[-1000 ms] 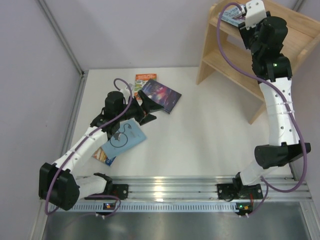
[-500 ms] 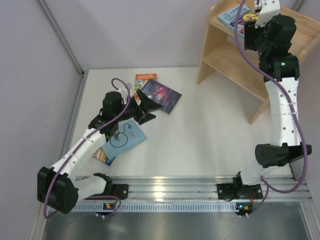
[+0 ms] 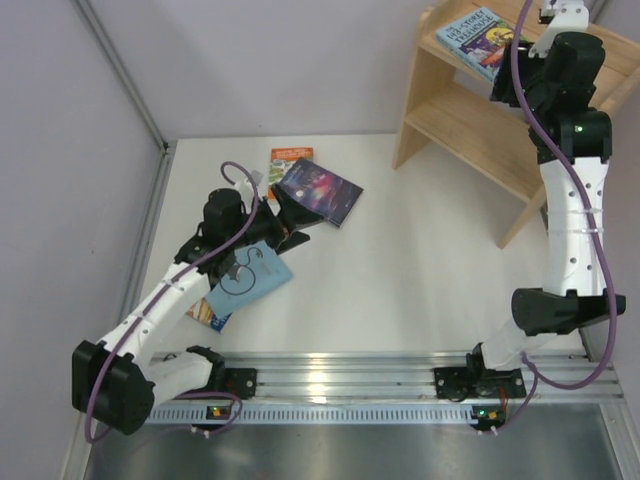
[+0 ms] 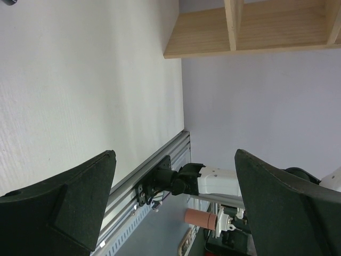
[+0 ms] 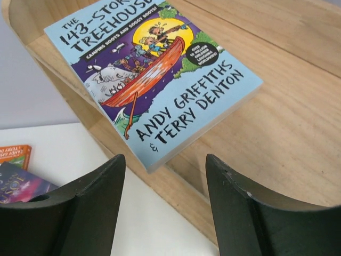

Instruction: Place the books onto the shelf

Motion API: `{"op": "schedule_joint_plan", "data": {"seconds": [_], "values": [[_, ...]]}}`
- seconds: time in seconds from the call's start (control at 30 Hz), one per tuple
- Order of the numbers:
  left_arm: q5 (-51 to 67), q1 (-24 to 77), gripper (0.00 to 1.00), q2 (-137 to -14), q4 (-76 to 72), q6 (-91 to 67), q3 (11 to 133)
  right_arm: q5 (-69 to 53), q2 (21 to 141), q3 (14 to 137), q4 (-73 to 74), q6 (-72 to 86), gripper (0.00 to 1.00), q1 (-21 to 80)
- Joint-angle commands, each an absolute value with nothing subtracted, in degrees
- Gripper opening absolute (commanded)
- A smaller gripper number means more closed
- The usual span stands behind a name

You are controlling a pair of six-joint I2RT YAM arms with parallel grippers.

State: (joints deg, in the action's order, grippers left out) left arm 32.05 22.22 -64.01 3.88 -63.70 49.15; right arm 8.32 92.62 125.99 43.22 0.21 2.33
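Starting at the near edge, along the bottom of the overhead view, we note the metal rail [image 3: 340, 372] where both arms are bolted.

Lower left, just past the rail: a colourful blue book [image 3: 207, 313] lies flat on the white table [image 3: 430, 260]. It is mostly covered by a light-blue book [image 3: 258, 272] with a black drawing, which rests on top of it. The left arm reaches over the left edge of this pair.

Left of centre, a little farther: the left gripper [image 3: 297, 220] is well above the table. In its wrist view the two dark fingers [image 4: 64, 208] are spread wide with nothing between them, and the table, the rail and part of the other arm show in the gap. In the overhead view its tips appear at the near left corner of the galaxy book [image 3: 325, 190], which lies flat with its dark purple cover up. They do not touch it.

Just beyond, the orange book [image 3: 291, 157] lies flat, meeting the far left corner of the galaxy book.

Upper right, farthest: the wooden shelf [image 3: 460, 125] stands at the back of the table. On its top board lies the treehouse book [image 3: 478, 38], cover up, towards the board's left end and close to its edge. The right gripper [image 5: 164, 160] is raised beside it. Its fingers [image 5: 80, 213] are parted and grip nothing, and the book lies on the board beyond their tips.
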Motion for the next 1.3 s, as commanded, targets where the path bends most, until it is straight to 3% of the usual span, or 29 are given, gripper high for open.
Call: {"op": "schedule_joint_plan", "data": {"seconds": [0.0,0.57,0.8,1.27], "values": [[31.64,22.15,0.98,-61.53,1.32,-63.28,48.52,8.61,89.12,125.86,45.09,3.52,0.61,1.93],[30.94,22.15,0.98,-60.47,1.23,-63.63,47.11,7.47,89.91,122.34,40.7,0.44,0.54,1.93],[30.59,22.15,0.98,-60.91,0.97,-63.28,47.11,7.38,89.65,119.8,36.39,-1.93,0.46,1.93],[30.23,22.15,0.98,-61.87,0.88,-63.11,47.2,8.09,91.75,119.09,32.87,-3.34,0.38,1.93]]}}
